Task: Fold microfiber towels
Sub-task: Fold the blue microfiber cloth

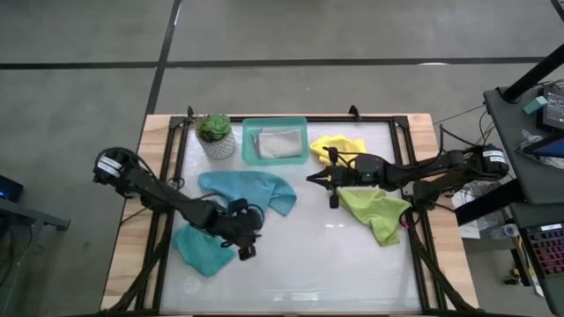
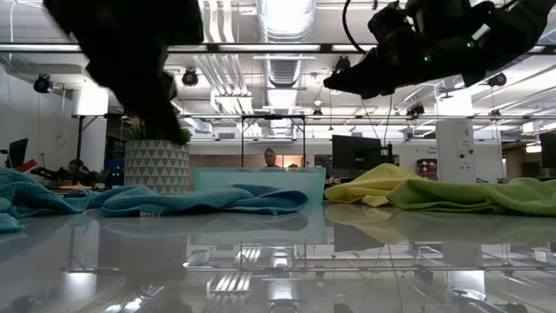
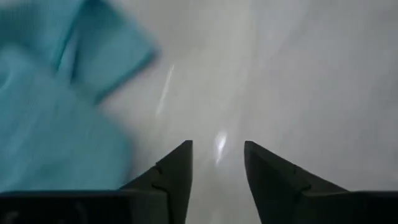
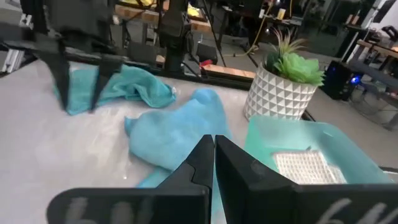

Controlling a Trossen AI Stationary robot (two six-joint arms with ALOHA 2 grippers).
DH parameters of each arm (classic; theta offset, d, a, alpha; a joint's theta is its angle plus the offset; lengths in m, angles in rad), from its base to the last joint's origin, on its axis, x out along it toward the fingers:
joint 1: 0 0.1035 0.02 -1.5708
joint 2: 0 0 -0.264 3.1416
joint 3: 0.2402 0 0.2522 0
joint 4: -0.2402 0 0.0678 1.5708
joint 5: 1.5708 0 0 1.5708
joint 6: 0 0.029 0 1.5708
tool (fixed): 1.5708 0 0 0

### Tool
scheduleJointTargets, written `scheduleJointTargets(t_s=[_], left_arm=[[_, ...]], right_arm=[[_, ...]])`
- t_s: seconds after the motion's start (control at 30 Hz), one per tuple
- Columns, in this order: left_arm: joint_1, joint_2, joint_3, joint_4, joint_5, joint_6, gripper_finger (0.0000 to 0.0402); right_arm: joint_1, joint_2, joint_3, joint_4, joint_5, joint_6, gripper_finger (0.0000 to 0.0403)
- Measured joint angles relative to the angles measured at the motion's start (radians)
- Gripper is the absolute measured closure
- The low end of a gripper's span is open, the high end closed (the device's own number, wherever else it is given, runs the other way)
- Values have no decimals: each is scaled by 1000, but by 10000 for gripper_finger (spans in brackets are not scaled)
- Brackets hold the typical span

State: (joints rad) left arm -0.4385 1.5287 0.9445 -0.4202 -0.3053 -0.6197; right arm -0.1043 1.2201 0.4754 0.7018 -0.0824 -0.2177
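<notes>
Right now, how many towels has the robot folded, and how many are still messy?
Done: a grey towel seems folded in the teal tray. In hand: nothing; the left gripper hangs open between two crumpled teal towels, the right gripper is shut and empty. Left: those two, the yellow towel and lime green towel.

No readable text, label, brand, number or sign is to be found in any of the four views. The screens in the room behind the table, seen in the low view, are dark, and nothing on them can be made out.
</notes>
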Motion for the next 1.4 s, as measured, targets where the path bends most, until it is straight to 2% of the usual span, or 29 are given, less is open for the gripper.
scheduleJointTargets(t_s=[0.1, 0.2, 0.6, 0.77, 1.0, 1.2, 1.4], left_arm=[[0, 34, 34, -185, 1, -3, 257], [10, 63, 23, -259, -29, -3, 255], [13, 92, -7, -252, -40, -12, 276], [14, 92, -50, -194, -40, -34, 292], [14, 92, -95, -156, -41, -107, 320], [14, 92, -116, -137, -44, -111, 346], [14, 90, -134, -119, -55, -148, 391]], right_arm=[[4, 0, -28, 46, -2, 17, 394], [5, 6, -43, 68, -4, 36, 394], [1, 8, -47, 90, 4, 35, 394], [1, 8, -51, 89, 4, 35, 394], [1, 8, -51, 89, 4, 35, 394], [1, 8, -51, 89, 4, 35, 394], [1, 8, -51, 89, 4, 35, 394]])
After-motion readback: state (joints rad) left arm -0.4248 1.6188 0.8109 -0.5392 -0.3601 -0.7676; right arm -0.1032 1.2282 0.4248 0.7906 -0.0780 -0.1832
